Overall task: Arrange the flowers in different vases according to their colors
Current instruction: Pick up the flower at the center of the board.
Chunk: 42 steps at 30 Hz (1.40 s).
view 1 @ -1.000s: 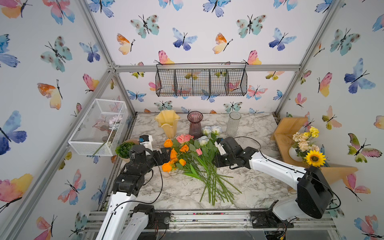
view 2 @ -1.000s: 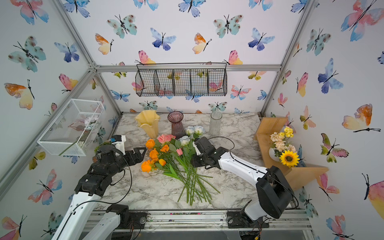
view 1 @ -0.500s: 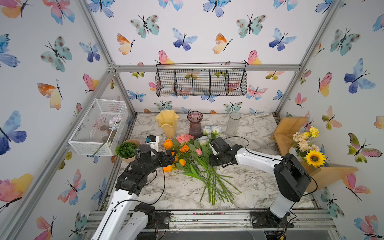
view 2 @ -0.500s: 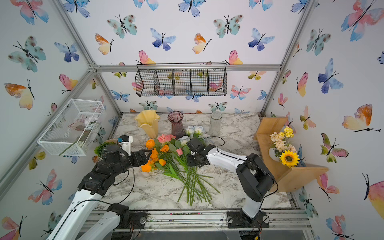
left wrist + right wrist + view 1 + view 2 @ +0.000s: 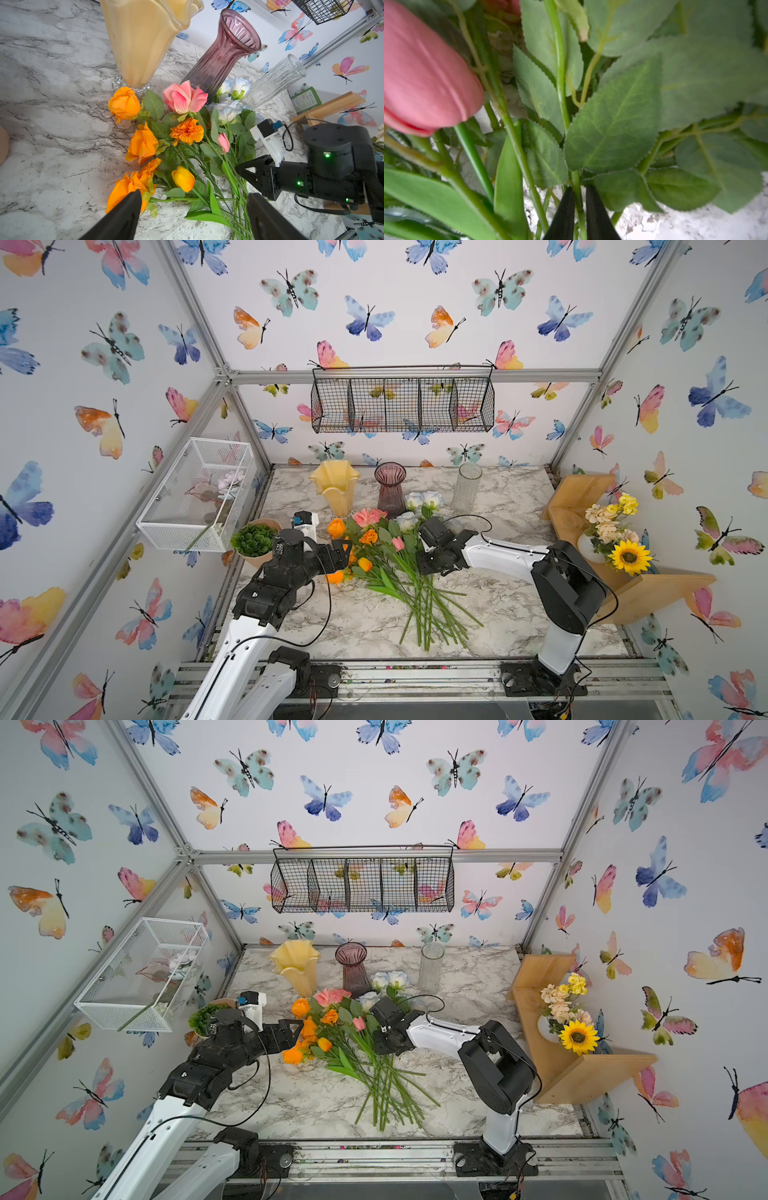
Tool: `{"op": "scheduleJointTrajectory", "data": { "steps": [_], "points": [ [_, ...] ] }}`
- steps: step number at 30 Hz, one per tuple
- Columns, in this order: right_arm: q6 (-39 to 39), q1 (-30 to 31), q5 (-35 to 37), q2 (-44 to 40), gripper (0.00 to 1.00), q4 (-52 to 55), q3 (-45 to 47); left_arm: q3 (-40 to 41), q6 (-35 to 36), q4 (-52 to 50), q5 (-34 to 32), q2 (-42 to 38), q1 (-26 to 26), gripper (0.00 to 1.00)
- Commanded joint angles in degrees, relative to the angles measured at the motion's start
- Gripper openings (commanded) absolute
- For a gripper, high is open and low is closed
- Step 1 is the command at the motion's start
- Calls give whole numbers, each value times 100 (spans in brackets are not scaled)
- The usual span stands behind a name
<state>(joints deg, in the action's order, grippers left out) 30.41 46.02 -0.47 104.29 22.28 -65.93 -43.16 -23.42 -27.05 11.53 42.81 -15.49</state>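
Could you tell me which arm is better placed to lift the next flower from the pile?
Probably the right: the right gripper is pinched around a green stem, while the left gripper hangs open beside the orange flowers, holding nothing.

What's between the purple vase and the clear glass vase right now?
Two white-blue roses lie with their heads between the purple vase and the clear glass vase, shown in both top views and the left wrist view.
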Motion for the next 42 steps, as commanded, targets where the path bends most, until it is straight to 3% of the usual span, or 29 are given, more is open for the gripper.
{"op": "scheduleJointTrajectory", "data": {
  "steps": [1, 11, 22, 34, 42],
  "points": [
    [-85, 21, 277, 118, 18, 121, -139, 18, 10, 68, -125, -30, -16, 85],
    [-403, 21, 549, -171, 2, 183, -284, 15, 5, 68, -124, -25, -33, 84],
    [-1210, 21, 1266, -903, 2, -211, -500, 18, -2, 59, -194, -44, -138, 85],
    [-1833, -445, 1664, -1363, 2, -1884, -509, 18, -54, 25, -472, -89, -526, 86],
    [-1974, -726, 1544, -1557, 2, -2020, -1494, -6, -39, -11, -536, -106, -578, 87]
  ]
}}
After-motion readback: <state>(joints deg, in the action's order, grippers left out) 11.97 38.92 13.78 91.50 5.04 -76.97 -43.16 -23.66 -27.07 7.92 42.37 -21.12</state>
